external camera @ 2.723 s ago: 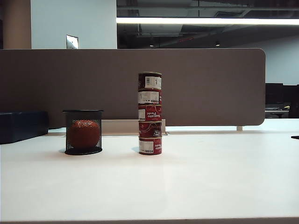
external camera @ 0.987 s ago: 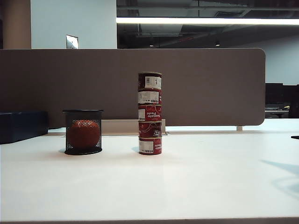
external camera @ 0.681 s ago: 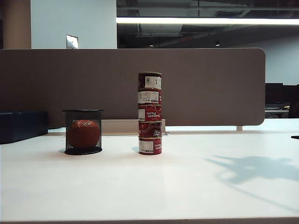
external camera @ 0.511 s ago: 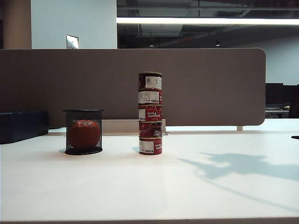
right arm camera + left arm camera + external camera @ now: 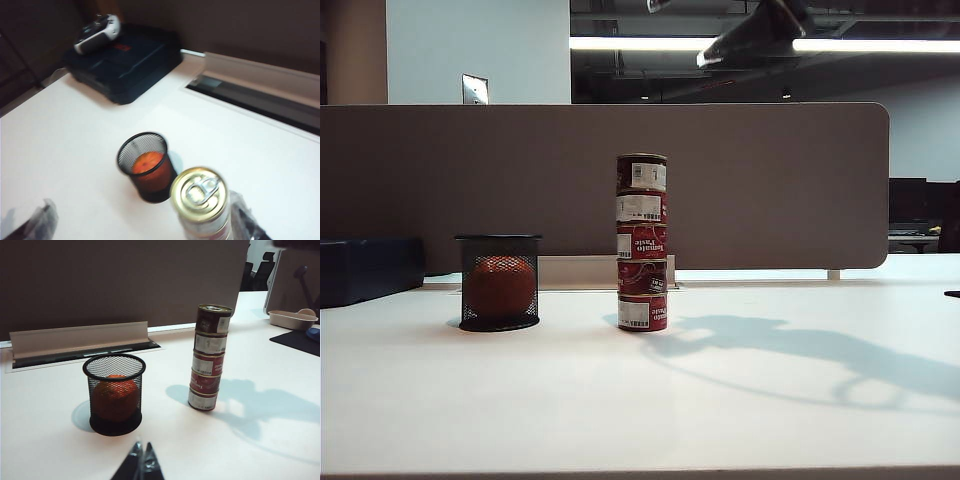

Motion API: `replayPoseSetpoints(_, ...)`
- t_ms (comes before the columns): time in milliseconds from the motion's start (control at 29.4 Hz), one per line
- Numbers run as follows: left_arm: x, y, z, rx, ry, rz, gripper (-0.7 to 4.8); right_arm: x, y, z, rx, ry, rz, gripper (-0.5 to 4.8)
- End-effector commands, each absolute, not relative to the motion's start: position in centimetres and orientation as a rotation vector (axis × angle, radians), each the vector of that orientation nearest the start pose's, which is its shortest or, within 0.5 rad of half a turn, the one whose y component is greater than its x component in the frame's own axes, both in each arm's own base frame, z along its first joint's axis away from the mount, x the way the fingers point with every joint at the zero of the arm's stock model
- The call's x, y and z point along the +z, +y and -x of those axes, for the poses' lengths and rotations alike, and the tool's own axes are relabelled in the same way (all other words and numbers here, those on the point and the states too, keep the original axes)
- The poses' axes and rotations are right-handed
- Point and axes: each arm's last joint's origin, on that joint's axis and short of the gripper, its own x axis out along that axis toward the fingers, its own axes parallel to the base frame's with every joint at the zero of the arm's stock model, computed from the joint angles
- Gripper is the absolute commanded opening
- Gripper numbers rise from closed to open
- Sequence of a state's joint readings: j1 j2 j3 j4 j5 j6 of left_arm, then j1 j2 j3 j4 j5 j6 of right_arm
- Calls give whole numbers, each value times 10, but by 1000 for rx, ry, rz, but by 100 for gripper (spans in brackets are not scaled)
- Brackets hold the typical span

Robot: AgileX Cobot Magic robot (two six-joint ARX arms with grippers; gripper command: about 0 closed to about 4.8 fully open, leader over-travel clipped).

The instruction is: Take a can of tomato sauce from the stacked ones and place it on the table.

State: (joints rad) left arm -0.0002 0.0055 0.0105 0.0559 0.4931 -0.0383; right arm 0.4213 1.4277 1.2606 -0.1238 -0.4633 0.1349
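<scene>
White desk top, the table (image 5: pixel 740 410), fills the exterior view below a brown-grey divider panel (image 5: pixel 470 180), with a dark ceiling and strip light behind. A navy case (image 5: pixel 365 268) lies at 9 o'clock. The stacked ones (image 5: pixel 641 243) form an upright column of 5 tins at centre, long axis vertical; a black mesh cup (image 5: pixel 499 282) holding an orange ball (image 5: pixel 500 286) stands well apart at their 9 o'clock. The can of tomato sauce (image 5: pixel 641 172), the top tin, rests on the column, not yet lifted. The right gripper (image 5: pixel 145 225) hangs above it, fingers (image 5: pixel 37 220) spread wide on either side of the gold pull-tab lid (image 5: pixel 200 194), holding nothing; judged, it must first move left to bracket the tin. The left gripper (image 5: pixel 141 465), tips together and empty, sits low near the table's front edge, farther from the column.
</scene>
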Motion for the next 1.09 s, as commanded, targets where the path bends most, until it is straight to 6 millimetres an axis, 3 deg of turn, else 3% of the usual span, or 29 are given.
replayPoseSetpoints(34, 173, -14, -94, -502, -60, 20, -6, 353, 152, -299, 847, 326, -126, 479)
replayPoseSetpoints(579, 171, -14, -94, -501, -38, 25, -5, 320, 169, -325, 837, 358, -120, 479)
replayPoseSetpoints(919, 168, -14, -94, -501, -9, 33, -5, 289, 179, -347, 836, 393, -117, 479)
replayPoseSetpoints(1089, 168, -14, -94, -500, -1, 35, -6, 288, 184, -358, 825, 391, -116, 479)
